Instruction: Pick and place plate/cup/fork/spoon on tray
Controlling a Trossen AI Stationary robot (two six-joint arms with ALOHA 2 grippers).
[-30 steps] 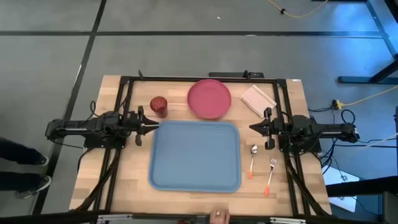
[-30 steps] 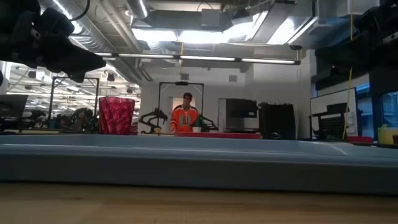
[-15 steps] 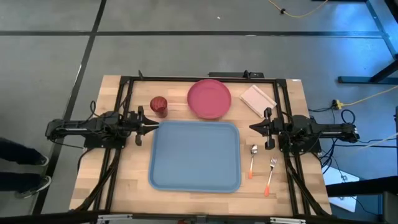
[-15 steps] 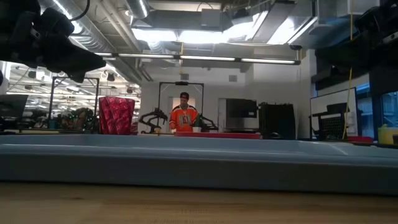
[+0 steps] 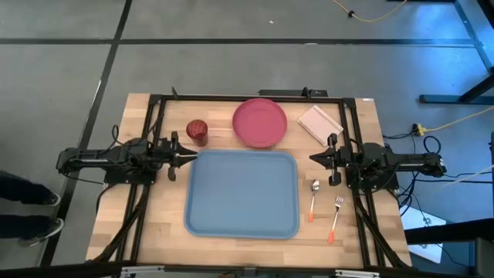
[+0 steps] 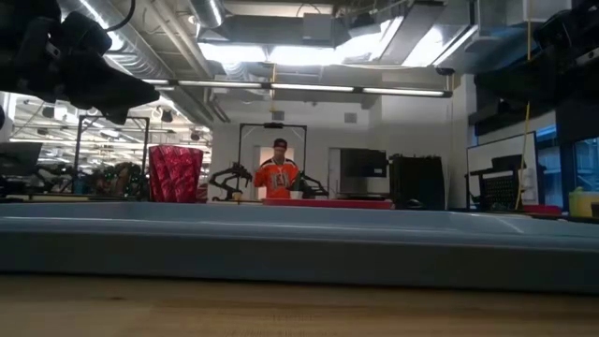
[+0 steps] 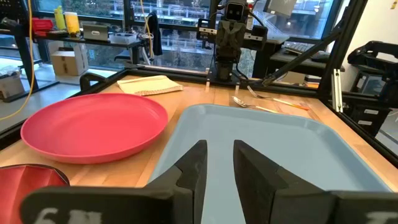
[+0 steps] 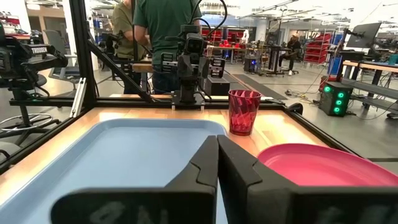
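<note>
The light-blue tray (image 5: 241, 193) lies in the middle of the table. The pink-red plate (image 5: 260, 122) and the maroon cup (image 5: 197, 131) stand upright on the wood behind the tray. The spoon (image 5: 314, 196) and the fork (image 5: 336, 218) lie flat on the wood to the tray's right, handles toward the near edge. My left gripper (image 5: 193, 158) hovers at the tray's left rim, slightly open and empty, with a narrow gap showing in the left wrist view (image 7: 220, 149). My right gripper (image 5: 312, 158) hovers at the tray's right rim, shut and empty (image 8: 217, 142).
A pale beige pad (image 5: 319, 123) lies at the far right, beside the plate. A dark metal frame (image 5: 247, 98) runs around the table's edges. A person in an orange shirt (image 6: 277, 176) stands in the room behind the table.
Both arms have kept still. A person's hand that showed at the table's near edge has gone out of view.
</note>
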